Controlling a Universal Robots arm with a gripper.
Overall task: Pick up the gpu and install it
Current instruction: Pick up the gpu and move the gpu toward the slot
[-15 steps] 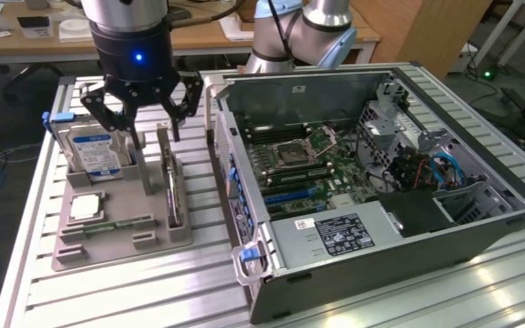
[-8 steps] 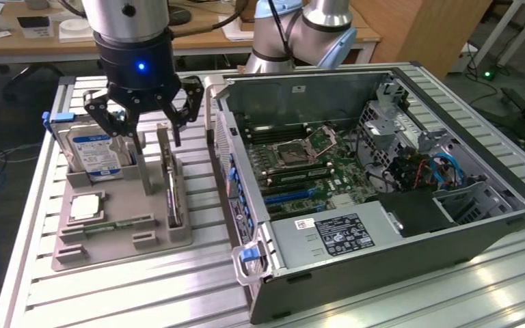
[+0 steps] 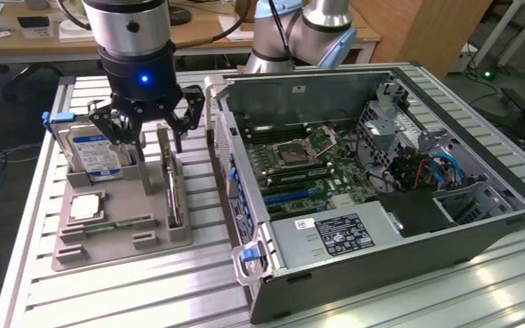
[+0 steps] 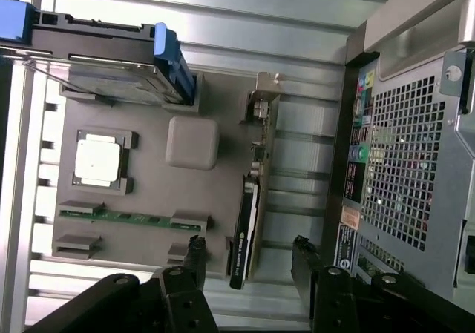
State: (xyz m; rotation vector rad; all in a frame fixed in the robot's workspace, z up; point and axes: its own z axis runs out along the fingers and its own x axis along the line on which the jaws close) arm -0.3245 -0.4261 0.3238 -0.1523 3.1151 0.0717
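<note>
Hovering over the upright gpu [image 3: 169, 184], the spread gripper [image 3: 154, 139] seems clear.

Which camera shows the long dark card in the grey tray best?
The wrist view: the gpu shows end to end, bracket included. The exterior view shows it as a thin upright sliver below the gripper.

bright, even overhead light; white glare on the aluminium table [image 3: 491, 287] slats beside the computer case [image 3: 335, 89], whose interior lies shaded.
</note>
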